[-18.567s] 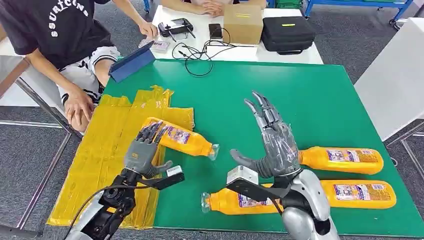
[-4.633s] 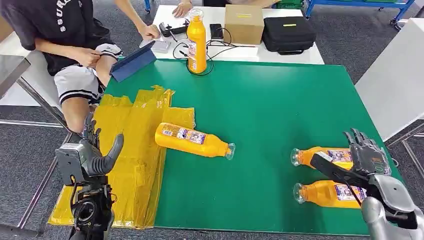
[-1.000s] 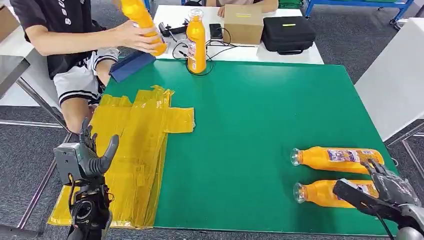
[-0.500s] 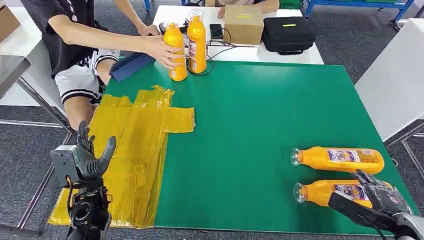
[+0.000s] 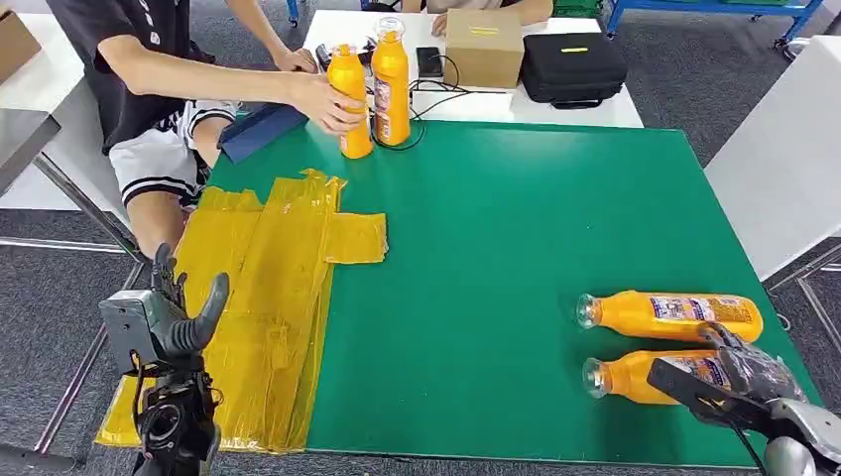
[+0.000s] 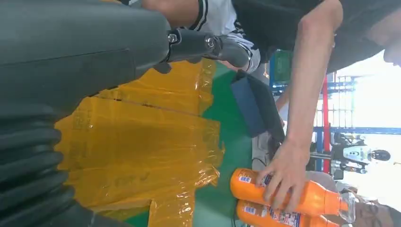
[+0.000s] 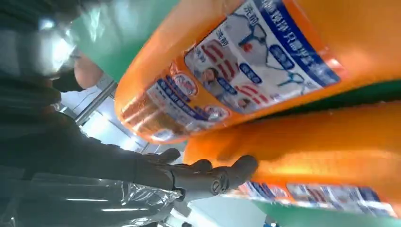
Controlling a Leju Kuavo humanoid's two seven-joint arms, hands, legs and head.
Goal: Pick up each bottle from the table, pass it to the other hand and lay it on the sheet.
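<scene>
My right hand point(image 5: 746, 369) lay over the nearer bottle point(image 5: 645, 376) at lower right, fingers point(image 7: 213, 177) touching it, grip unclear | second bottle point(image 5: 669, 314) lay just behind | my left hand point(image 5: 167, 315) hung empty, fingers apart, lower left beside the yellow sheet point(image 5: 258, 297) | a person's hand point(image 5: 327, 99) gripped an upright bottle point(image 5: 350, 104) at top.

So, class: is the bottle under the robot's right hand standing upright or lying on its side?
Lying on its side. The near bottle rests flat on the green table, neck pointing left, with the right hand over its label end.
</scene>
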